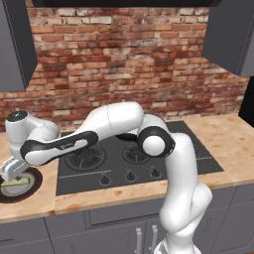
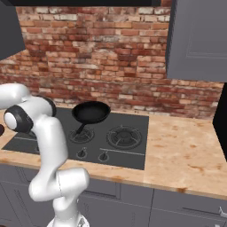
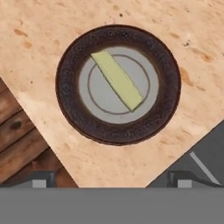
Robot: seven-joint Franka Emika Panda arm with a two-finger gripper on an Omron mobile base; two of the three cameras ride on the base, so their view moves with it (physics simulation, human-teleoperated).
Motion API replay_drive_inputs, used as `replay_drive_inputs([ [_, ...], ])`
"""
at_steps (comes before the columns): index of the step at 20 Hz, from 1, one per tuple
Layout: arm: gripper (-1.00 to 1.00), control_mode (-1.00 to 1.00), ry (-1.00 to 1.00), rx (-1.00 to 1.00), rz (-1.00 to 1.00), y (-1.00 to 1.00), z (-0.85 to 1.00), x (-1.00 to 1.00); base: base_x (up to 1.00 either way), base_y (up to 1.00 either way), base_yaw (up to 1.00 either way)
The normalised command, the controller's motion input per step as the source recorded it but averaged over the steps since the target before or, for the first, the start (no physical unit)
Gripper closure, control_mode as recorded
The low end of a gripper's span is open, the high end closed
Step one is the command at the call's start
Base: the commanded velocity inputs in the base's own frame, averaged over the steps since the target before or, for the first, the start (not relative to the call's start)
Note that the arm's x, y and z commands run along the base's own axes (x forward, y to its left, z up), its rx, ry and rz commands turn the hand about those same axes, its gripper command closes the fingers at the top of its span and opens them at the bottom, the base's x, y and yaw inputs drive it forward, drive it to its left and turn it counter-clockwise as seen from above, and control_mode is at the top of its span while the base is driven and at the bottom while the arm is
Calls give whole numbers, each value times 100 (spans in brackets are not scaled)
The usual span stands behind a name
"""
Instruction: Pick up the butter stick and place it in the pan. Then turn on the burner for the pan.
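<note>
We see the butter stick [image 3: 117, 81] lying flat on the grey centre of a dark round plate [image 3: 70, 109], set diagonally across it, one end near the inner rim, other end near the opposite side. Nothing else on the plate. In the left base view the plate [image 1: 27, 192] sits on the wooden counter [image 1: 30, 208] just left of the black cooktop [image 1: 114, 173], w/ the butter stick [image 1: 16, 183] showing as a pale sliver under the hand.

The gripper [image 3: 112, 181] hangs above the plate, apart from the butter; its two fingertips [image 3: 41, 180] stand wide apart at the bottom of the hand view, one on each side, w/ nothing between them. So the hand is fully spread & holds nothing.

In the right base view the pan [image 2: 91, 112] sits at the rear middle of the cooktop, handle pointing toward the front edge. We see its inside black & bare, no butter in it. Front burner [image 2: 124, 135] to its right has nothing on it. Knobs [image 2: 103, 156] line the cooktop's front strip; we can't tell their setting
</note>
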Motion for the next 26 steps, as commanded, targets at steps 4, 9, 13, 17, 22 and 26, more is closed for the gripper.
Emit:
replay_drive_inputs([
  [4,-100,-100,1,0,7,0,-19,27,0,0,0],
  [9,-100,-100,2,0,13,0,-26,13,0,0,0],
  [13,-100,-100,1,0,16,6,-30,3,0,0,0],
  [17,-100,-100,2,0,12,10,-21,15,0,0,0],
  [22,-100,-100,3,0,4,18,-12,27,0,0,0],
  [26,-100,-100,5,-2,2,28,-12,20,0,0,0],
])
